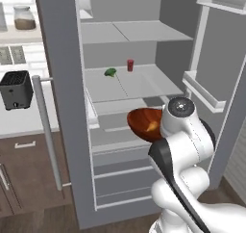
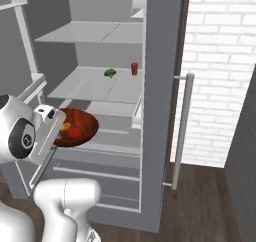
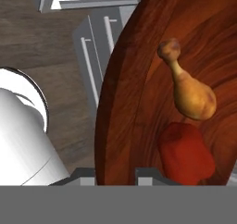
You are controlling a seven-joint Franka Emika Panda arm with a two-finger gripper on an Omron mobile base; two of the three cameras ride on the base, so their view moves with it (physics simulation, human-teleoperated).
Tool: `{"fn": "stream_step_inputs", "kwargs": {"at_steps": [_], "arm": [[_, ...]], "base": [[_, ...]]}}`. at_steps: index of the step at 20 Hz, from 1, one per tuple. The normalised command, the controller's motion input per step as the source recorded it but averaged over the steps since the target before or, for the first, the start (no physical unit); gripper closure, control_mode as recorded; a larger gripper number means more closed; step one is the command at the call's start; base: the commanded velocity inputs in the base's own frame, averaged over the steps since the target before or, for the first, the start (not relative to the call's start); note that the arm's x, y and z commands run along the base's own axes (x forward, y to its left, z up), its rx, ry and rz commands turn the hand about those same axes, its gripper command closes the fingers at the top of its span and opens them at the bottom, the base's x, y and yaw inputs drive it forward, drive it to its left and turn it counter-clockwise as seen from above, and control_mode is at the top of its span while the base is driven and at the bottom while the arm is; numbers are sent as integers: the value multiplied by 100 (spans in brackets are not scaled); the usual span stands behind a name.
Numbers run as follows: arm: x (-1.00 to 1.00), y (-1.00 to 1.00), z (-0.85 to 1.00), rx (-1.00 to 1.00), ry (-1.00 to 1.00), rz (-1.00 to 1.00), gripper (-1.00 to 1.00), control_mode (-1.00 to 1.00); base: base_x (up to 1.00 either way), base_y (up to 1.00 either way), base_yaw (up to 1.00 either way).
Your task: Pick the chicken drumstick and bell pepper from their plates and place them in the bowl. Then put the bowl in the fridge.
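Bowl: we've got the wooden bowl (image 2: 75,127) held up in front of the open fridge (image 1: 62,107), level with the low shelf above the drawers, open side up.
Gripper: our gripper (image 3: 115,174) is pinched tight on the bowl's rim, one fingertip on each side of the wall in the hand view.
Drumstick: the chicken drumstick (image 3: 190,92) lies inside the bowl. In the hand view its long axis runs diagonally, thin bone end toward the top left, fat end toward the lower right.
Pepper: the bell pepper (image 3: 185,154) sits just beside the drumstick's fat end, nearer our fingertips. We can't tell where its stem points.
Fridge shelf: a small green thing (image 1: 110,72) and a little red can (image 1: 130,65) sit at the far side of the middle shelf.
Writing: nothing we can read anywhere, the can is too small.
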Motion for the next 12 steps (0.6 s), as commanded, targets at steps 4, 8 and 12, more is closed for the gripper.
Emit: {"fn": "stream_step_inputs", "kwargs": {"at_steps": [4,8,12], "arm": [[0,0,0,0,0,0,100,100],[0,0,0,0,0,0,100,100],[0,0,0,0,0,0,100,100]], "base": [[31,0,0],[48,0,0],[22,3,0]]}}
